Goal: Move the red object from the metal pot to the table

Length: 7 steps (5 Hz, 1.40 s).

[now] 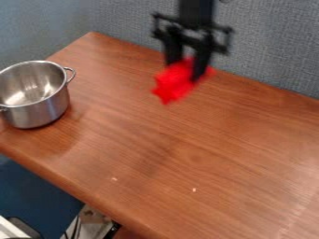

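My gripper (pixel 189 67) hangs over the back middle of the table (pixel 187 140), its dark fingers shut on the red object (pixel 177 80). The bright red block dangles tilted below the fingertips, above the wood and clear of it. The metal pot (pixel 33 92) stands at the table's left edge, shiny and round, with a small side handle showing. Its inside looks empty. The gripper is well to the right of the pot.
A grey-blue textured wall (pixel 262 37) runs close behind the table's back edge. The rounded front edge (pixel 75 191) drops off to a dark floor at lower left. Bare wood stretches from the middle to the right of the table.
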Motion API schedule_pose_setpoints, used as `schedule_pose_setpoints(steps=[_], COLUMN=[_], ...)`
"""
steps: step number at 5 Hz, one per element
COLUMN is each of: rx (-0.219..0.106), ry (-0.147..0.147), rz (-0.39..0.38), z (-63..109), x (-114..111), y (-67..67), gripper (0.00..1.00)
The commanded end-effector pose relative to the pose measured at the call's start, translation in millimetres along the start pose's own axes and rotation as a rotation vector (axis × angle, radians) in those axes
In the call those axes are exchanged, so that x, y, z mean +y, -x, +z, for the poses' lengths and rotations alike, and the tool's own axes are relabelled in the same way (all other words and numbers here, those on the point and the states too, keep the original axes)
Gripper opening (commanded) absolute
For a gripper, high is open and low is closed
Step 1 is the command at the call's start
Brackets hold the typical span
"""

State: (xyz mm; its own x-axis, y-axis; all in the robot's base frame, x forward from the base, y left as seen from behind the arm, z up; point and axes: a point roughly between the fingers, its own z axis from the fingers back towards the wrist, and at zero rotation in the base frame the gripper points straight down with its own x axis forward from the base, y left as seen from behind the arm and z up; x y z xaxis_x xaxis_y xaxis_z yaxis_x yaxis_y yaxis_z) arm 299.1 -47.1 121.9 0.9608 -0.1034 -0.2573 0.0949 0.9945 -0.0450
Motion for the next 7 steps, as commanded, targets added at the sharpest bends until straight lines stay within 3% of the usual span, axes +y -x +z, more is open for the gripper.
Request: schedule_pose_setpoints(steps=[1,3,5,7], rx=[-0.081,-0.122,-0.248,-0.293], ry=[-0.009,-0.018,0.007,-0.087], rz=[0.076,0.208,0.289,0.261], z=[-3.3,-26.2,-26.2,-22.9], x=[8,56,31,50], y=[10.0,-16.6,-43.5,-13.8], gripper=[0.0,0.0,0.0,0.0])
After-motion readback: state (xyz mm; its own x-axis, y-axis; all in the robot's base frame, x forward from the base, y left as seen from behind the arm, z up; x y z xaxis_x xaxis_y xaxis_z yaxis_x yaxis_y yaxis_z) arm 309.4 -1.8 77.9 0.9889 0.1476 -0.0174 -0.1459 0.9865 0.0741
